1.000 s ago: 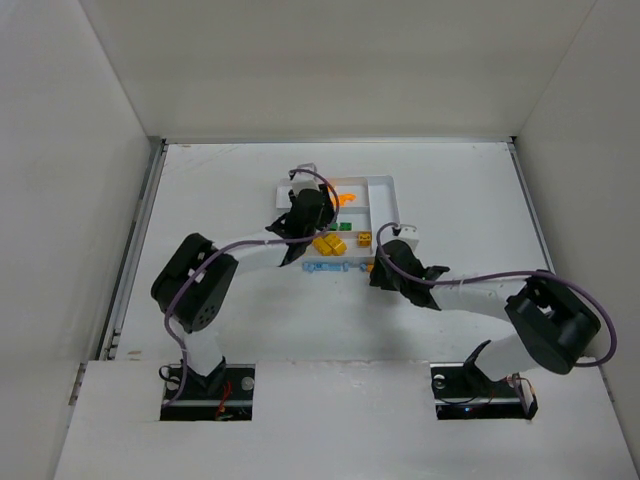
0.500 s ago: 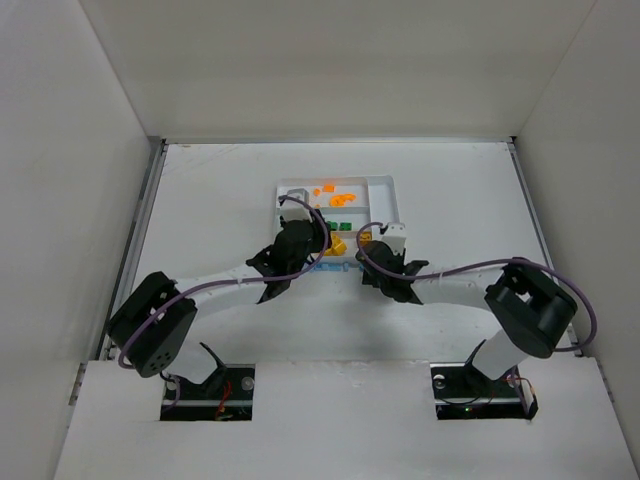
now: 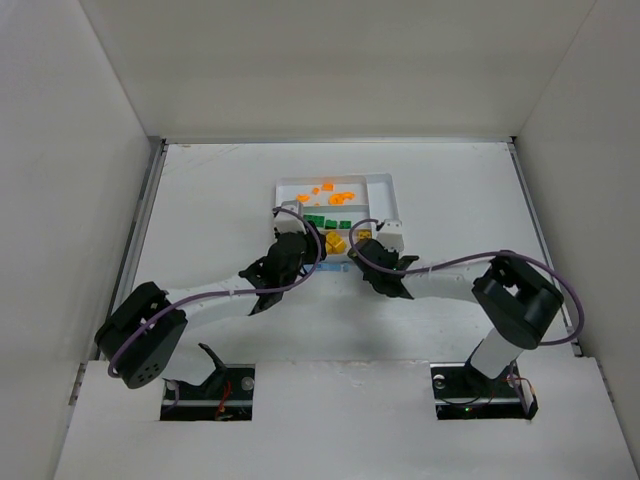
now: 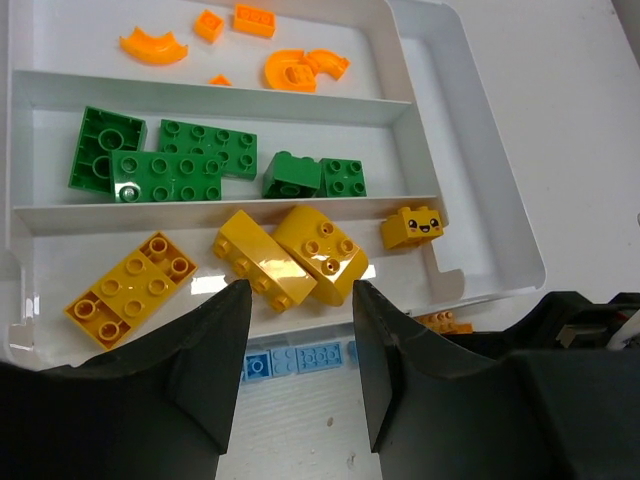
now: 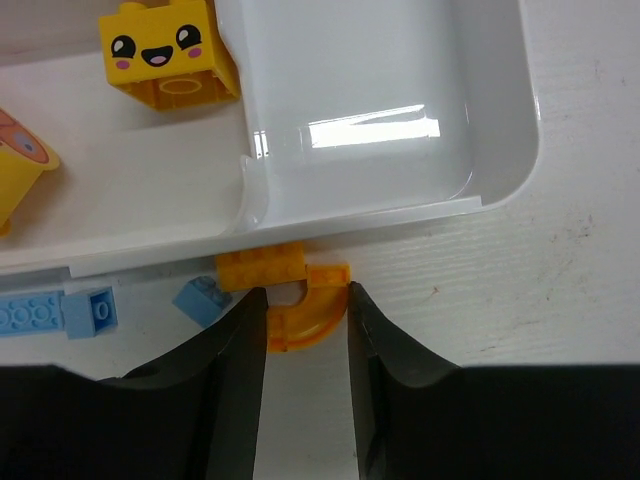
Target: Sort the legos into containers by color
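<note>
The white tray (image 4: pixel 490 230) holds orange legos (image 4: pixel 290 70) in its far section, green ones (image 4: pixel 165 165) in the middle and yellow ones (image 4: pixel 290 255) in the near one. Light blue legos (image 4: pixel 305 358) lie on the table against the tray's near rim. My left gripper (image 4: pixel 298 295) hovers open over them, holding nothing. My right gripper (image 5: pixel 307 300) stands at the tray's near right corner (image 5: pixel 400 215). Its fingers press both sides of a curved orange lego (image 5: pixel 312 318) lying on the table. A flat orange brick (image 5: pixel 262 268) touches that piece.
A small blue brick (image 5: pixel 200 298) and longer blue ones (image 5: pixel 40 315) lie left of the right fingers. A yellow brick with a face (image 5: pixel 165 55) sits in the tray. From above, both grippers (image 3: pixel 297 248) (image 3: pixel 368 262) are close together at the tray's (image 3: pixel 385 195) near edge.
The left arm drew back from over the tray to its near edge. The right gripper's fingers narrowed onto the curved orange lego.
</note>
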`<state>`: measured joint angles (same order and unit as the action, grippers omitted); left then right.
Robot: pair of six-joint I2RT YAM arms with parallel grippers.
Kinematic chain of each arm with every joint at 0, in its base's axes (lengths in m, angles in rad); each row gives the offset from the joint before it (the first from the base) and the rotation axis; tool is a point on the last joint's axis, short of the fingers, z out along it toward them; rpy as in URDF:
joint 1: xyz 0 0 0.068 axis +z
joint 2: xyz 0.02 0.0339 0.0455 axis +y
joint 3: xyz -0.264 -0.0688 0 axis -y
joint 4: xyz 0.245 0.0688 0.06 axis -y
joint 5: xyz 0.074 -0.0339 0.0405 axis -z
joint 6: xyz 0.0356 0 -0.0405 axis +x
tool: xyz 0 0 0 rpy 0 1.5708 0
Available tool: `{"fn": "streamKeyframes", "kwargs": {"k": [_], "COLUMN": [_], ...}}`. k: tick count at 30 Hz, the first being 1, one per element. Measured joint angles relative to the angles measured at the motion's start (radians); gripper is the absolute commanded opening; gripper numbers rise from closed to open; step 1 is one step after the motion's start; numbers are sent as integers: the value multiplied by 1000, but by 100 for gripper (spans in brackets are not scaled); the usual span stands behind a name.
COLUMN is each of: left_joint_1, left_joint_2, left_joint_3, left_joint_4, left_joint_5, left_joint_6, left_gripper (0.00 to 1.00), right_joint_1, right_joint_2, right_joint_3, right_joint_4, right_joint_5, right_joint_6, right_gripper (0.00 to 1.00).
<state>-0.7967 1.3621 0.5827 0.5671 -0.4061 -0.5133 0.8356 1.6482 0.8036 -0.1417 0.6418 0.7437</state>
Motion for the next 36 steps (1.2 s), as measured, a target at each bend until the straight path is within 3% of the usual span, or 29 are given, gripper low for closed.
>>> {"fn": "streamKeyframes", "kwargs": {"k": [7,14,20,25,31,36], "left_joint_1": [0,-1,-3,-14,-61,-120], "left_joint_2": [-2,-3,-5,-12,-13,-13], "left_joint_3": [-9,-18,-23,-35,-35,-35], "left_joint_4": [15,20,29,35,48,68], "left_joint_5": [1,0,-2,-10,-23,-53], "left_joint_6": [0,-1,-7,-15,-23,-25], "left_gripper": [42,42,41,40,37,31], "right_joint_1": [44,89,73,-36,-185,-239], "right_joint_2": [-16,-166,-267,-169,74,269], "right_joint_3": [-26,-100,-55,122,358,522], "right_joint_4": [2,-85,-92,-21,109,132], "right_joint_5": [27,11,-17,-97,-193,-254], "right_joint_6": [35,65,9,-98,-179,-199], "right_gripper": [26,25,25,25,25,29]}}
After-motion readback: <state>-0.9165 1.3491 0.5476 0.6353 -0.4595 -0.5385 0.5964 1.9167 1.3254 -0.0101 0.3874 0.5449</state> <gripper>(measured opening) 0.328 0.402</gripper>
